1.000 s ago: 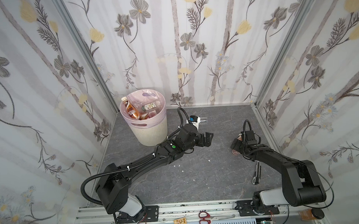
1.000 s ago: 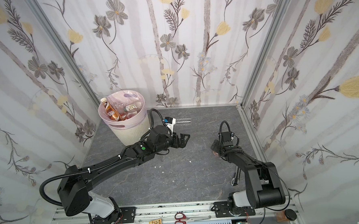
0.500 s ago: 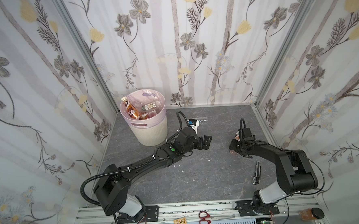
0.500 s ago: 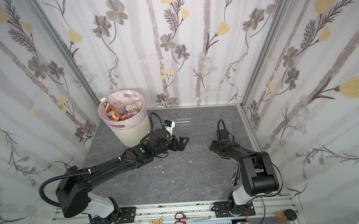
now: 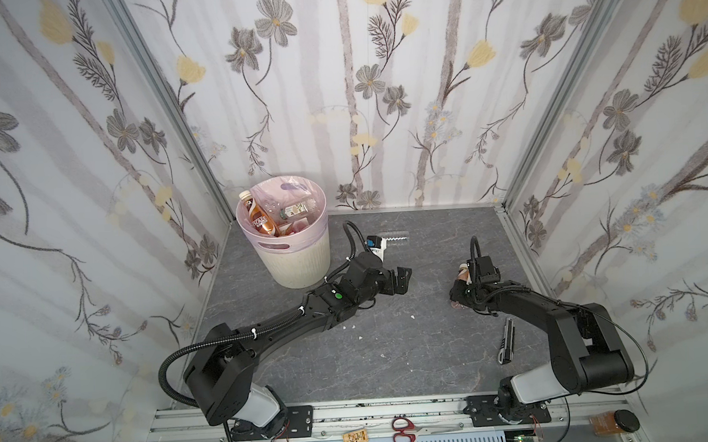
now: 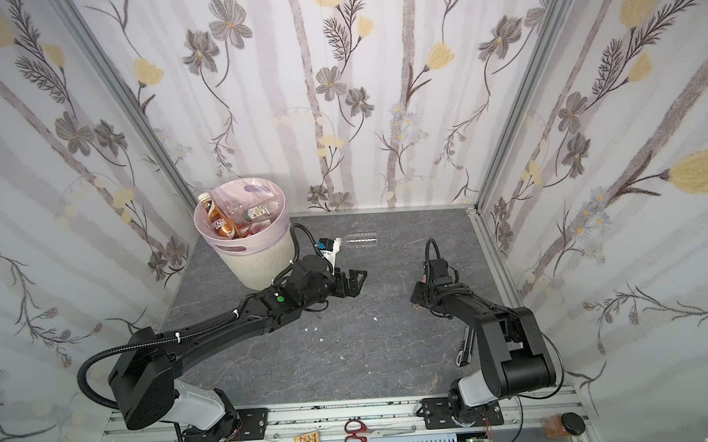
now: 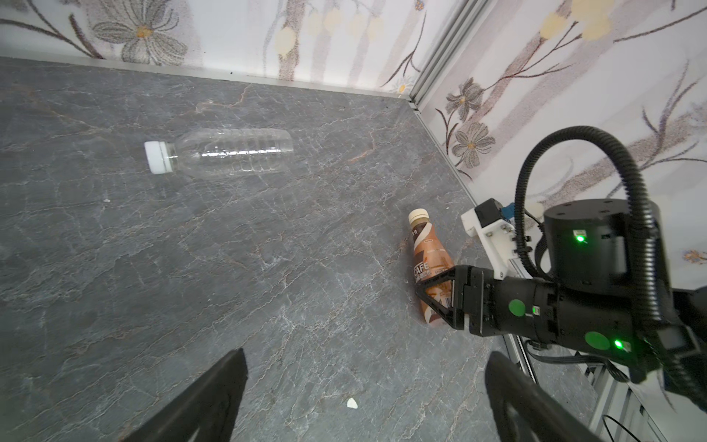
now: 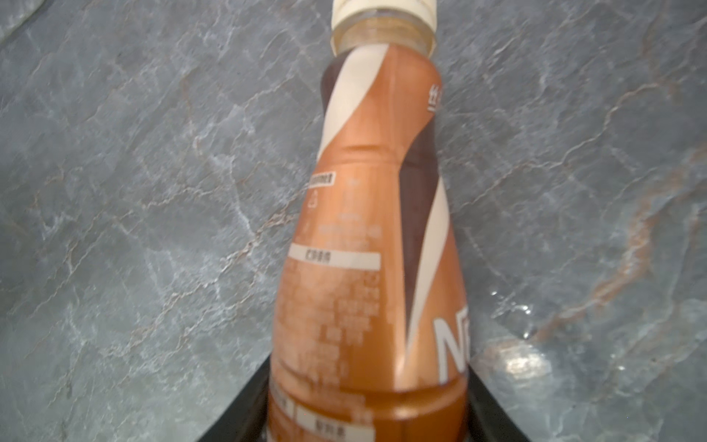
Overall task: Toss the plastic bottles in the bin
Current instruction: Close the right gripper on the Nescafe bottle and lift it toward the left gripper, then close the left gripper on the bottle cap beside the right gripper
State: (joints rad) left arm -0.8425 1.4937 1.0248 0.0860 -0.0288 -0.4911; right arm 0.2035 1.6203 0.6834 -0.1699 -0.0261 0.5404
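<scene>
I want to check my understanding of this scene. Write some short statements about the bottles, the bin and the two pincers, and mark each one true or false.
1. The clear bottle lies on its side on the table. True.
2. The left pincer holds the clear bottle. False: it is open and empty, apart from that bottle.
3. The right pincer is closed on the brown bottle. True.
4. The bin has nothing in it. False: several bottles are inside, among them an amber bottle leaning at the rim.
5. The brown bottle has a red cap. False: its cap is cream.
</scene>
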